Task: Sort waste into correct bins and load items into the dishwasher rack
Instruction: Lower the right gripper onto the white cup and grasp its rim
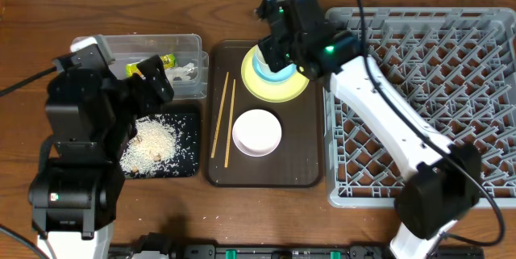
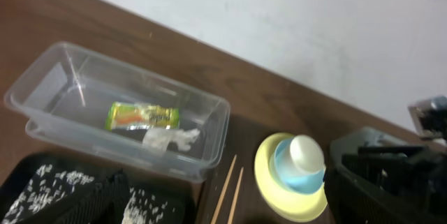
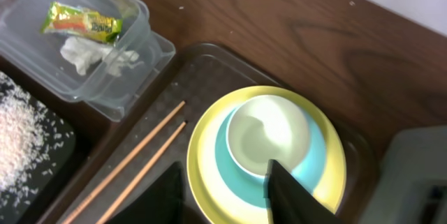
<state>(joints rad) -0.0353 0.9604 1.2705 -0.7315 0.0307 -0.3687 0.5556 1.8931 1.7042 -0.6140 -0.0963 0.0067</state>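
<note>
The yellow-green wrapper [image 2: 142, 116] and the white napkin [image 2: 171, 139] lie in the clear tub [image 1: 187, 45]. Rice scraps [image 1: 151, 142] lie on the black tray [image 1: 190, 166]. On the brown serving tray, the yellow plate [image 3: 334, 182] holds the light blue bowl [image 3: 318, 155] with the small white cup [image 3: 269, 133] in it. Two chopsticks [image 1: 222, 118] and the white bowl [image 1: 257, 131] lie beside them. My right gripper [image 3: 223, 196] is closing above the plate stack. My left gripper [image 1: 153, 77] is open and empty, between the tub and the black tray.
The brown serving tray [image 1: 298, 170] sits in the middle of the wooden table. The grey dishwasher rack [image 1: 427, 106] fills the right side, and my right arm reaches across its left part. A pale wall rises behind the table.
</note>
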